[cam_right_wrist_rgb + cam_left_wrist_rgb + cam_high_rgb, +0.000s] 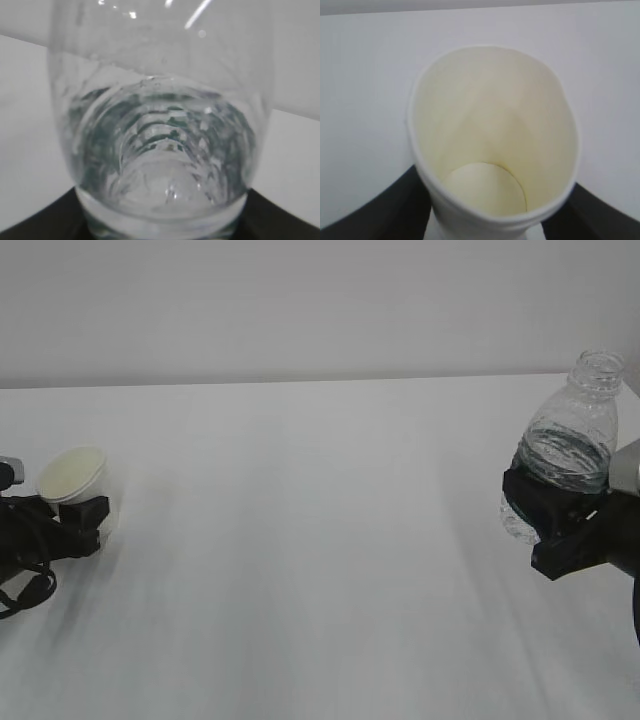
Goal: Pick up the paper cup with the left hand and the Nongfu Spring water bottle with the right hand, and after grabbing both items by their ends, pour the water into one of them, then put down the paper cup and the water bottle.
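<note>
White tabletop (320,540): the paper cup (74,475) is being clasped at far left by the left end effector (80,520), while the Nongfu Spring water bottle (565,445), neck tilted up-right, is being held by the right end effector (555,520), well apart rightward.

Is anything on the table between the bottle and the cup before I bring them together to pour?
Nothing visible: the table is bare between the paper cup on the left and the water bottle on the right.
</note>
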Motion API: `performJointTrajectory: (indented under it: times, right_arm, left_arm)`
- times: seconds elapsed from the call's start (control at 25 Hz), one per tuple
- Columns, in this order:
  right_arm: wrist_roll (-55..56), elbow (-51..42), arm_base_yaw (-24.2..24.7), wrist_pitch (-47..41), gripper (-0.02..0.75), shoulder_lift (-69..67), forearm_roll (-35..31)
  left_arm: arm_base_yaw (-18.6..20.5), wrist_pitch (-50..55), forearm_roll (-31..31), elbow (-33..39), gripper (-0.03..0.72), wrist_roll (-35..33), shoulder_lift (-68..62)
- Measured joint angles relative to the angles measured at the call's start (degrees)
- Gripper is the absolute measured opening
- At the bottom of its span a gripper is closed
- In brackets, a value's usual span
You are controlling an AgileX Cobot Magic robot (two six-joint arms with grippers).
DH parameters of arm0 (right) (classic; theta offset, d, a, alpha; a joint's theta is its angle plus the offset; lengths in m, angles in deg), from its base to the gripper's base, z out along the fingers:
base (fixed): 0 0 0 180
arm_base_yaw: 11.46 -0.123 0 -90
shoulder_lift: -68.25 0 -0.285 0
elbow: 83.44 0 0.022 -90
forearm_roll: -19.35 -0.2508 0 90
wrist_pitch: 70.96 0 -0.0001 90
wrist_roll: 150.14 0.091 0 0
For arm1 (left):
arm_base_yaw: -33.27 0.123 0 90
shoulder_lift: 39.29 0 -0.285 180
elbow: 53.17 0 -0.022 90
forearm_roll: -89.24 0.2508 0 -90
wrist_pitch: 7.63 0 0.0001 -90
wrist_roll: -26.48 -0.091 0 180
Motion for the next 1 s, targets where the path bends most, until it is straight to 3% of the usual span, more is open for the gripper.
performJointTrajectory:
  times: [0.68,1.0]
  right_arm:
    - [0.0,0.0,0.0,0.0,0.392,0.0,0.0]
    - [0.0,0.0,0.0,0.0,0.392,0.0,0.0]
  left_arm:
    - [0.0,0.0,20.6,0.0,0.447,2.8,3.3]
    - [-0.6,0.1,31.1,-2.5,0.447,11.8,3.3]
